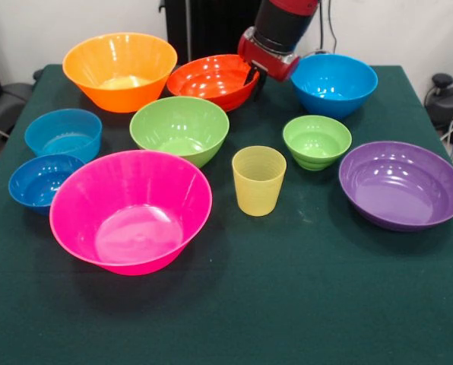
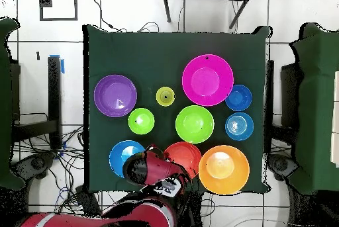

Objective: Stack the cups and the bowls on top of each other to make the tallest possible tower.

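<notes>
All pieces stand apart on the green table (image 1: 302, 304); nothing is stacked. The yellow cup (image 1: 258, 180) stands upright at the middle, and shows from overhead (image 2: 165, 95). The medium green bowl (image 1: 179, 128) is to its left and the small green bowl (image 1: 316, 141) to its right. The red-orange bowl (image 1: 211, 80) sits at the back. My gripper (image 1: 253, 77) is low at that bowl's right rim, between it and the big blue bowl (image 1: 334, 82). In the overhead view the gripper (image 2: 157, 154) is at the red-orange bowl's (image 2: 187, 158) left edge.
The large orange bowl (image 1: 120, 70) is at the back left and the large pink bowl (image 1: 130, 209) at the front left. The purple bowl (image 1: 401, 184) is on the right. A light-blue bowl (image 1: 63, 133) and a small dark-blue bowl (image 1: 42, 181) sit at the left edge.
</notes>
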`<move>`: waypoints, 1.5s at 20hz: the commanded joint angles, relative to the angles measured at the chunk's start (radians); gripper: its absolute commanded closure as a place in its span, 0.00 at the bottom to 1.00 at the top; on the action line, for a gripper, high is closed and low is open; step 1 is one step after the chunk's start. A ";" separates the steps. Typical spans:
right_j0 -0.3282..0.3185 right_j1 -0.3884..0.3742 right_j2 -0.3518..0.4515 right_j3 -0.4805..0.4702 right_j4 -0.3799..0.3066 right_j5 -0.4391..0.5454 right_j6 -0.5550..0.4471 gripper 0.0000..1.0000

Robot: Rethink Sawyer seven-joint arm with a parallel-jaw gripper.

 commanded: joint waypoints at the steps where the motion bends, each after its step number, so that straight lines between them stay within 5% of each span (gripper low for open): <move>1: 0.042 -0.101 0.025 -0.190 0.014 0.452 0.058 1.00; 10: 0.029 -0.181 0.033 -0.233 -0.046 0.661 0.027 1.00; 18: 0.065 -0.150 -0.009 -0.307 -0.049 0.655 0.096 1.00; 30: 0.036 -0.068 -0.031 -0.458 -0.095 0.596 0.033 1.00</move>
